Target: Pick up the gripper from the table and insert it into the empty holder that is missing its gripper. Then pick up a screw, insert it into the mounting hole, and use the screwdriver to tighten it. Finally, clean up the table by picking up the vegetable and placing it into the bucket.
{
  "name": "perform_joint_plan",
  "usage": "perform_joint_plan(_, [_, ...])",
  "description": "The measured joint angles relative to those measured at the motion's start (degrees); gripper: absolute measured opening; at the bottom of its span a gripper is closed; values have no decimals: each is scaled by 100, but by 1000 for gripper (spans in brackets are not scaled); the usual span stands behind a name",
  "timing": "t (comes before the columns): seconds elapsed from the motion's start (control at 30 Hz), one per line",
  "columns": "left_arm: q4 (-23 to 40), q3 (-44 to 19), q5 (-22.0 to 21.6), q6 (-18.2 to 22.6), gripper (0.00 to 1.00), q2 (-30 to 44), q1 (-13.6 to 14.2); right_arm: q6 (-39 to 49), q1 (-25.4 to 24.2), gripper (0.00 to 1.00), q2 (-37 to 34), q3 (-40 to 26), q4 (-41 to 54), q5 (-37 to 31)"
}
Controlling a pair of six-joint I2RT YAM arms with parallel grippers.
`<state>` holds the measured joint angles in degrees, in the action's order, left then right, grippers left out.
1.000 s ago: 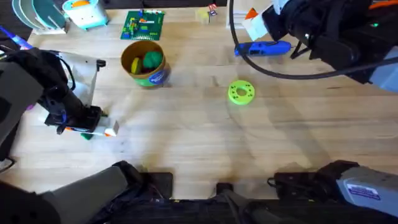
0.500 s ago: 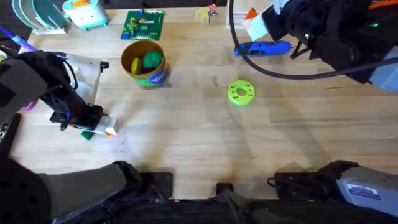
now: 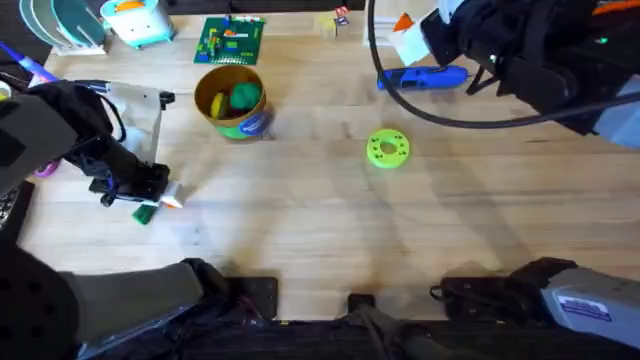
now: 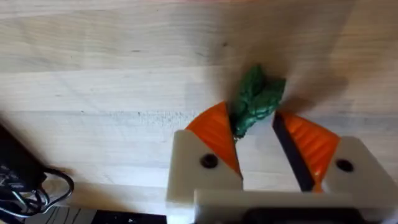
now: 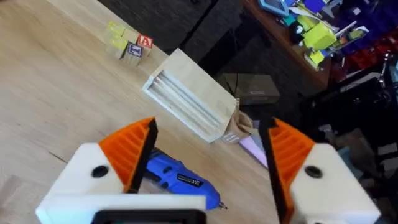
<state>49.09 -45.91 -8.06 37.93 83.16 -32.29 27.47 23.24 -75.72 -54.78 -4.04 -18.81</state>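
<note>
The left gripper [image 4: 258,146] is parted around a green leafy vegetable [image 4: 256,99] on the counter [image 4: 93,81], not clamping it. The right gripper [image 5: 208,155] gapes wide above the blue screwdriver [image 5: 174,177]; beyond it, a block [image 5: 144,42] reads "A".

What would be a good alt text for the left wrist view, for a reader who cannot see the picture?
The left gripper, two white fingers with orange ribbed pads, stands open around a small dark green leafy vegetable piece just above the light wooden table. The leafy piece lies close against one pad, with a gap to the other. Black cables show at one corner.
</note>
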Motion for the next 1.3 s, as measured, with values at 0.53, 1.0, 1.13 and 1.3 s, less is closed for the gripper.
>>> perform_joint_plan(0.53, [-69, 0, 250, -43, 18, 18, 0, 0, 22, 994, 0, 0, 0, 0])
perform_joint_plan(1.0, [-819, -1273, 1182, -625, 17, -1325, 818, 2, 22, 994, 0, 0, 0, 0])
perform_joint_plan(1.13, [-1377, -1462, 1852, -1656, 17, -1522, 1272, 2, 22, 994, 0, 0, 0, 0])
perform_joint_plan(1.3, [-1396, -1469, 2464, -2863, 17, -1317, 2039, 2, 22, 994, 0, 0, 0, 0])
